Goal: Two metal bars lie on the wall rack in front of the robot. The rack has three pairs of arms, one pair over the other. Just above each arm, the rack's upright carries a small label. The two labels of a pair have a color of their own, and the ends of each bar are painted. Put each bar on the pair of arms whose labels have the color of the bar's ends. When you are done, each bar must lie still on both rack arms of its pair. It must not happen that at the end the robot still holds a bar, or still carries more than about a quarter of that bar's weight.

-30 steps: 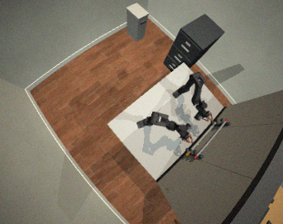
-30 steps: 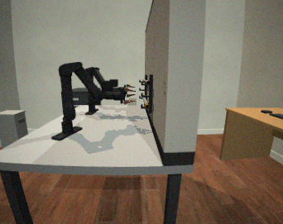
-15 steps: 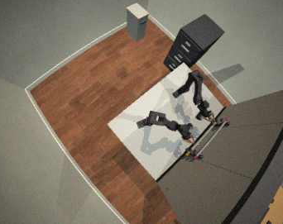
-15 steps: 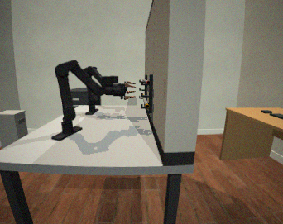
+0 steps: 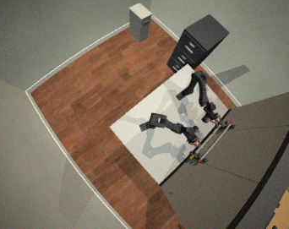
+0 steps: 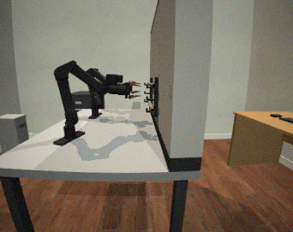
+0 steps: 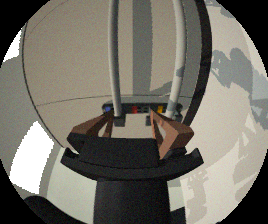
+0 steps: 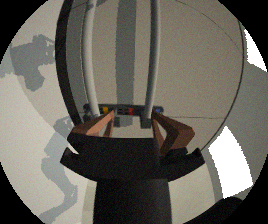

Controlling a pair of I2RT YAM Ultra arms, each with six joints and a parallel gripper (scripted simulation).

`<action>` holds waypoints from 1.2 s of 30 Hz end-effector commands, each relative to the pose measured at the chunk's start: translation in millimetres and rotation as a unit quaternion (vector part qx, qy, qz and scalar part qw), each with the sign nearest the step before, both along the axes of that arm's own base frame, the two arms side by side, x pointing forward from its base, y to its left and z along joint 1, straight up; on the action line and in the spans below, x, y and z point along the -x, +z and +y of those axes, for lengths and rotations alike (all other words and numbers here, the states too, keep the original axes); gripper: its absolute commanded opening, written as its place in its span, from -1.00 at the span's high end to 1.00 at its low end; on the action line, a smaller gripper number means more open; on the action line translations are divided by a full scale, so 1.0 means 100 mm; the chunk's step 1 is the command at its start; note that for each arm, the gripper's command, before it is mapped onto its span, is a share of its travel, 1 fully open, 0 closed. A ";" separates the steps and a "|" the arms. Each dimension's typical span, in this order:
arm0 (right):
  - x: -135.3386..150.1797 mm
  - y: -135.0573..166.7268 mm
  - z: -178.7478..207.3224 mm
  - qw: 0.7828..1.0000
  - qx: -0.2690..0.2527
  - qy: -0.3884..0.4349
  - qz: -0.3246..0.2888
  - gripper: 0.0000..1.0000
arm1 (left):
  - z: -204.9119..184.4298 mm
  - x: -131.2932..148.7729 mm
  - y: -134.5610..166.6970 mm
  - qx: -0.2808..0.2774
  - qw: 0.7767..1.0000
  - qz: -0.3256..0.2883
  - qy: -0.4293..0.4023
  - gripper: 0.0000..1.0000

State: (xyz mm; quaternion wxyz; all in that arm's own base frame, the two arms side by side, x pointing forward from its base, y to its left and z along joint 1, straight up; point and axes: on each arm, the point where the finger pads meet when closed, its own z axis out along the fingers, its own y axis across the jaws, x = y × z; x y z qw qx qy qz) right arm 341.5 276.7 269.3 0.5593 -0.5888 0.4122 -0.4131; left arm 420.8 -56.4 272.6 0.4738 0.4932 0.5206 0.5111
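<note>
Top view: both arms reach toward the wall rack (image 5: 205, 160) (image 6: 157, 97) (image 7: 146, 105) (image 8: 125, 106). Left gripper (image 5: 220, 121) (image 7: 132, 113) faces one end, fingers parted, nothing held. Right gripper (image 5: 199, 144) (image 6: 139, 90) (image 8: 133, 114) faces the other, likewise parted and unloaded.

Red-ended bar (image 5: 216, 140) (image 6: 152, 86) (image 7: 114, 55) (image 8: 154, 55) lies across the top pair, labels blue (image 7: 108, 108) (image 8: 158, 110); a mismatch. Yellow-ended bar (image 5: 208, 139) (image 6: 152, 110) (image 7: 179, 50) (image 8: 88, 55) sits on the lowest pair, beneath yellow labels (image 7: 160, 109) (image 8: 105, 109). Red labels (image 7: 134, 109) (image 8: 131, 111) mark the middle pair, which carries neither bar. Exterior view: a gap separates right gripper from rack; left gripper is hard to pick out there.
</note>
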 end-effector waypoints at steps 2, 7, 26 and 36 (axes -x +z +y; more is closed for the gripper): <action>0.01 0.34 0.00 1.000 -0.018 0.000 -0.012 -0.28 | -0.04 0.01 0.31 0.004 1.000 -0.015 -0.004 -0.28; -0.01 0.39 0.01 1.000 -0.018 0.000 -0.012 -0.27 | -0.04 0.00 0.36 0.004 1.000 -0.015 -0.004 -0.28; -0.23 0.39 0.08 1.000 -0.018 0.000 -0.012 -0.27 | -0.02 -0.23 0.36 0.004 1.000 -0.015 -0.003 -0.28; -0.36 0.39 0.12 1.000 -0.018 0.000 -0.012 -0.27 | -0.01 -0.37 0.36 0.004 1.000 -0.015 -0.003 -0.28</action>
